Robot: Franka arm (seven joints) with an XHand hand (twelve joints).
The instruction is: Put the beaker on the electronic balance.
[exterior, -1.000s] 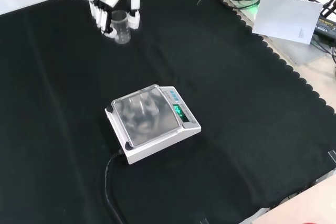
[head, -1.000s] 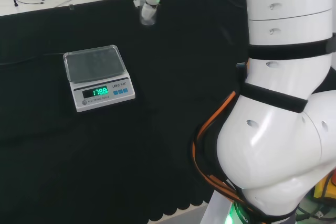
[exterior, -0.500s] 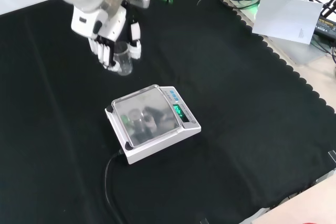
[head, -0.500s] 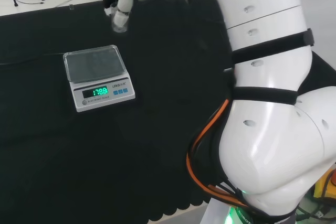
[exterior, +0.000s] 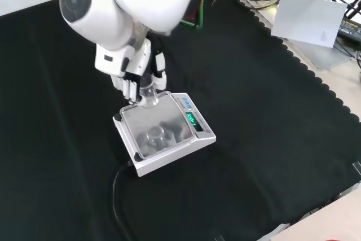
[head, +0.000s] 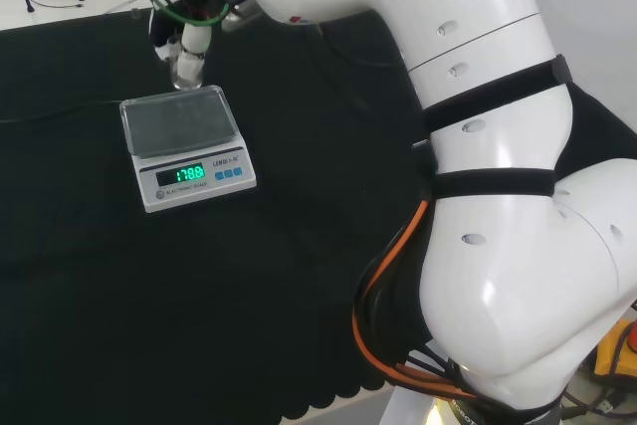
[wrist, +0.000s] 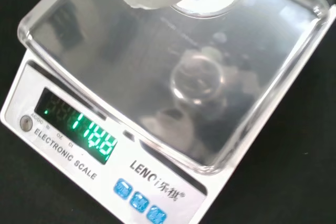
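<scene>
In the head view, at the upper left, the black and white hand hangs with its fingers curled round a small clear beaker, a smooth glass cylinder held just above the far edge of the scale. The scale is a white, boxy plastic body with a shiny rectangular pan on top and a green lit display with blue buttons on its sloped front. It sits on the table, which is covered in matte black cloth with a scalloped near edge. The right half of this view holds the arm's glossy white rounded links, banded in black, with an orange cable at the base.

In the front view, left of centre, the hand comes down from a round grey-capped link, its fingers wrapped round the beaker over the pan's upper corner; whether the glass touches the pan I cannot tell. The pan mirrors the beaker's round base. A black cord runs from the scale toward the lower edge.

In the wrist view, the pan has raised, rounded rims and shows a circular reflection.
</scene>
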